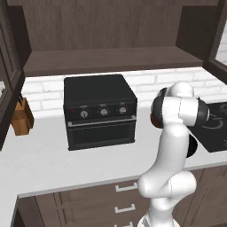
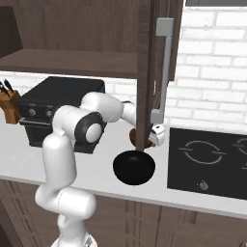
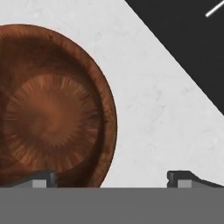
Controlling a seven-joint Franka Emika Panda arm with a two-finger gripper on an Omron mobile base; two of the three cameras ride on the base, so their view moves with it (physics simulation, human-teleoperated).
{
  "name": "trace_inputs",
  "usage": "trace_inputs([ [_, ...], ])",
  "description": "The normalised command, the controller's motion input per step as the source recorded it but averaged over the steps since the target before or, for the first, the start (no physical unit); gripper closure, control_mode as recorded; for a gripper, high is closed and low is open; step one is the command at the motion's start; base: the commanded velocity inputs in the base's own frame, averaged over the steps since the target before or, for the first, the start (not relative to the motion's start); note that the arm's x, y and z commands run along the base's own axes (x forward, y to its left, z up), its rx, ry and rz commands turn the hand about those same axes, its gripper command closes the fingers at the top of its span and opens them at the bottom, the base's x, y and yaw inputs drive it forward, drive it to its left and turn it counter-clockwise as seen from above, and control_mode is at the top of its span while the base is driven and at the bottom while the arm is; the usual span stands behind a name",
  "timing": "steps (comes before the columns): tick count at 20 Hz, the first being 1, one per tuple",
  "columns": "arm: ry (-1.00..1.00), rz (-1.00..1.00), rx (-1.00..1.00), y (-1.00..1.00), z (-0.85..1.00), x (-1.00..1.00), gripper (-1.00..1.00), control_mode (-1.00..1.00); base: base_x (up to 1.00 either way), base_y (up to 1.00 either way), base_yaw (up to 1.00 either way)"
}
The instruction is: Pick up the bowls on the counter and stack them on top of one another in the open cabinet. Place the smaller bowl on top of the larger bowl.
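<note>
The jaws (image 3: 111,177) stand wide apart and hold nothing, poised low over the flat white desk (image 3: 148,118); in the hand view the two dark fingertips (image 3: 43,178) rise at the bottom, one at each side, with bare desk between them; the small round glossy reddish-brown bowl (image 3: 52,109) sits upright on the desk, just under and beside one fingertip, its rim running in between the tips, so the jaws are set across its edge rather than centred on it; whether a tip touches the rim cannot be told.

In the right base view the wide shallow round black bowl (image 2: 134,167) rests on the desk (image 2: 96,169) just nearer the robot than the jaws, close to the desk's front edge; the reddish-brown bowl (image 2: 140,139) shows behind it, partly hidden by the edge of a dark door; the two bowls are near one another but whether they touch is unclear.

The black glass cooktop (image 2: 207,161) lies just beyond the jaws on the far side from the arm; a boxy black toaster oven (image 1: 99,111) stands on the desk well apart on the other side, with a wooden knife block (image 1: 22,116) farther still.

Above the jaws hangs the wide dark brown wood wall cabinet (image 1: 111,60); its plank shelf is bare.
</note>
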Motion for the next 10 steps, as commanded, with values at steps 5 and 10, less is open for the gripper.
trace_inputs([
  [5, -0.06, 0.0, 0.01, 0.0, -0.17, 0.34, -1.0, -1.0, 0.0, 0.0, 0.0],
  [10, -0.02, 0.0, 0.01, -0.11, -0.12, 0.27, -1.0, -1.0, 0.0, 0.0, 0.0],
])
